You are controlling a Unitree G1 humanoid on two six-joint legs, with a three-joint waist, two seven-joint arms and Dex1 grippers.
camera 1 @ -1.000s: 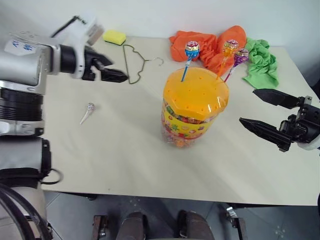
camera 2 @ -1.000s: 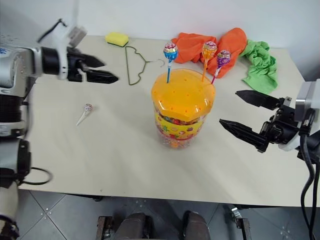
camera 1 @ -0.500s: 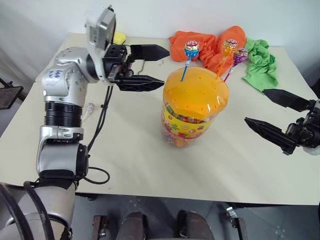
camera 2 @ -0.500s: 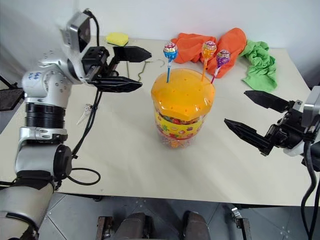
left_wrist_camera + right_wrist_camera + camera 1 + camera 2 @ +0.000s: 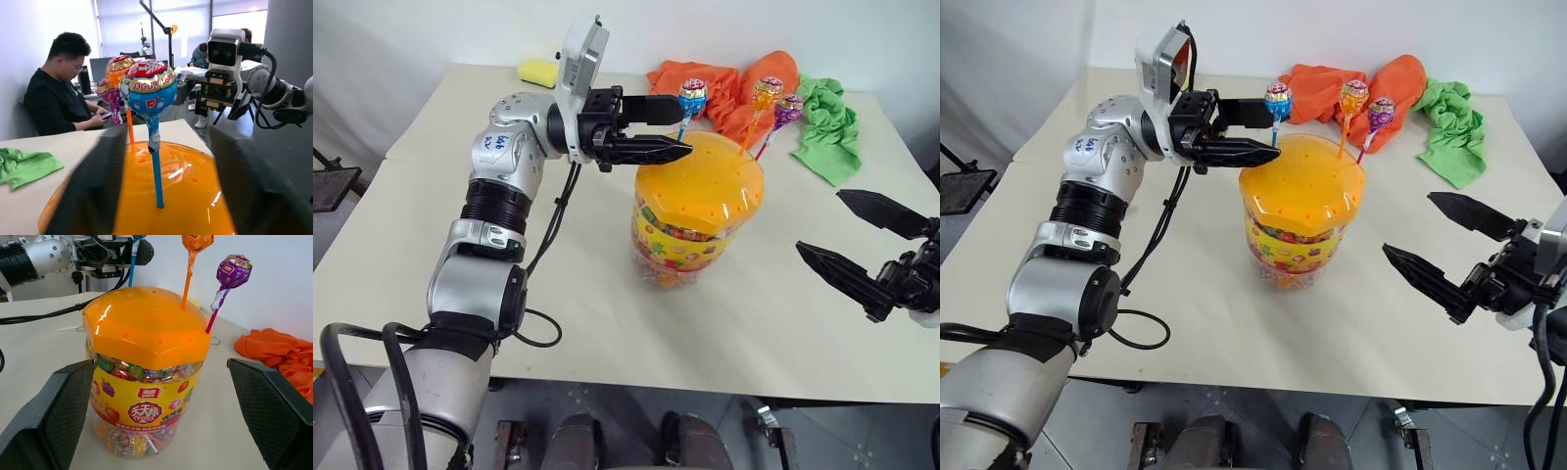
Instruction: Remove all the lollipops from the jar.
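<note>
Lollipop wrapper: the shiny blue-and-red wrapped lollipop on a blue stick is showing "YOGUR…" on its gold band.
Jar label: the clear plastic jar with an orange domed lid is carrying "yake" on a small red badge, above large Chinese characters.

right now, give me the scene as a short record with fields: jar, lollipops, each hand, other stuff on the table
jar: clear tub with domed orange lid, upright mid-table
lollipops in lid: three, blue-stick, orange-stick, purple
left hand: level beside the lid top, fingers either side of the blue-stick lollipop, not clamped on it
right hand: open, apart from the jar on its right
cloths: orange cloth and green cloth at the far edge
sponge: yellow sponge at the far left
</note>
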